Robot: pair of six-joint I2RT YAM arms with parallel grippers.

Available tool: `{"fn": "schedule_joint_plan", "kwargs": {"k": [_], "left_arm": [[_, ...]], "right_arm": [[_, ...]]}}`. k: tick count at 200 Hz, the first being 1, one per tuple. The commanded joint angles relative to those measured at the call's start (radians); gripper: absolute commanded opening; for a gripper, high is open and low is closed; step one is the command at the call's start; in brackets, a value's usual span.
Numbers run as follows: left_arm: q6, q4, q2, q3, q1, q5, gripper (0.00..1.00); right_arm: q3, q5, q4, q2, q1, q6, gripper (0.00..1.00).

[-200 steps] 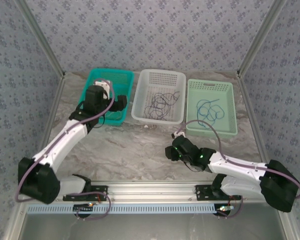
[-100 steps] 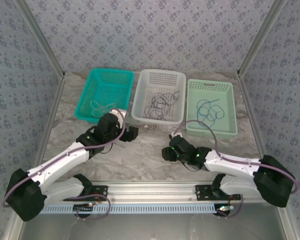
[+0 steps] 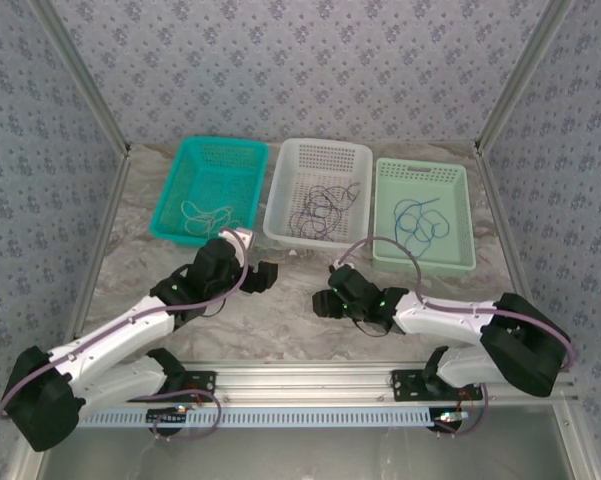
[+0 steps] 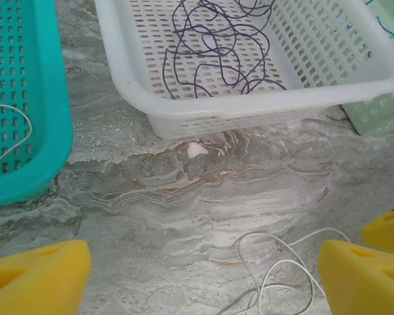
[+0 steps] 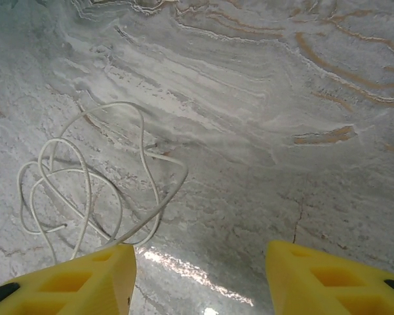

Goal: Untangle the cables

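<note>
Okay: marble worktop (image 3: 130,255) carries three baskets in a row along its far edge: teal basket (image 3: 215,178) far left, white basket (image 3: 325,160) in the middle, green basket (image 3: 458,215) far right. Both arms reach low over the near middle. The left gripper (image 3: 265,276) is just in front of the gap between the teal and white baskets, its yellow pads spread wide with nothing held. The right gripper (image 3: 325,300) is near it and facing it, jaws apart, also gripping nothing. The dark cables (image 3: 320,208) lie tangled in the white basket. A blue cable (image 3: 420,222) is looped in the green one and a pale cable (image 3: 205,212) in the teal one, the latter cut off in the left wrist view. A loose white cable (image 5: 85,177) lies coiled on the worktop between the grippers; one strand runs under the right gripper's finger and its end is hidden. It is too thin to make out from above. A small white scrap (image 4: 197,149) lies just by the white basket's near wall; can't tell what it is.
</note>
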Motion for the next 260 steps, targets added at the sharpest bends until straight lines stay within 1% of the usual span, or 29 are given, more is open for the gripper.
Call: {"fn": "schedule_joint_plan", "kwargs": {"k": [1, 27, 52, 92, 116, 129, 143, 169, 181, 201, 216, 228, 240, 246, 260], "left_arm": [[-0.008, 0.022, -0.015, -0.009, -0.008, -0.021, 0.89], [-0.006, 0.03, -0.012, -0.012, -0.01, -0.026, 0.9], [-0.007, 0.037, -0.011, -0.015, -0.017, -0.028, 0.89], [-0.011, 0.056, -0.008, -0.02, -0.028, -0.033, 0.89], [-0.011, 0.056, -0.008, -0.02, -0.034, -0.038, 0.9], [-0.012, 0.056, -0.011, -0.022, -0.035, -0.043, 0.9], [-0.011, 0.056, -0.015, -0.023, -0.036, -0.047, 0.9], [-0.011, 0.056, -0.024, -0.027, -0.04, -0.054, 0.9], [-0.011, 0.057, -0.027, -0.032, -0.04, -0.056, 0.9], [-0.011, 0.057, -0.029, -0.038, -0.041, -0.059, 0.91], [-0.01, 0.059, -0.026, -0.041, -0.041, -0.059, 0.91], [-0.012, 0.061, -0.019, -0.042, -0.041, -0.056, 0.91], [-0.012, 0.067, -0.011, -0.04, -0.044, -0.046, 0.91], [-0.012, 0.072, -0.005, -0.04, -0.045, -0.039, 0.91], [-0.009, 0.094, 0.009, -0.04, -0.051, -0.01, 0.91]], "right_arm": [[0.01, -0.012, -0.021, -0.046, -0.007, 0.034, 0.57], [0.002, -0.018, -0.034, -0.084, -0.007, 0.053, 0.56], [0.007, -0.031, -0.031, -0.08, -0.014, 0.071, 0.56], [0.051, -0.071, 0.025, 0.035, -0.021, 0.091, 0.56], [0.077, -0.088, 0.066, 0.099, -0.019, 0.1, 0.54], [0.097, -0.098, 0.058, 0.136, -0.018, 0.101, 0.52], [0.106, -0.097, 0.045, 0.168, -0.019, 0.099, 0.45], [0.099, -0.064, 0.034, 0.173, -0.021, 0.104, 0.23], [0.104, -0.008, 0.0, 0.141, -0.011, 0.088, 0.15], [0.134, 0.135, -0.099, 0.052, 0.027, 0.045, 0.05], [0.168, 0.214, -0.192, -0.01, 0.051, -0.012, 0.0], [0.192, 0.258, -0.239, -0.064, 0.064, -0.064, 0.0], [0.207, 0.272, -0.265, -0.114, 0.069, -0.098, 0.0], [0.214, 0.272, -0.273, -0.137, 0.071, -0.147, 0.0], [0.224, 0.283, -0.294, -0.189, 0.071, -0.182, 0.0]]}}
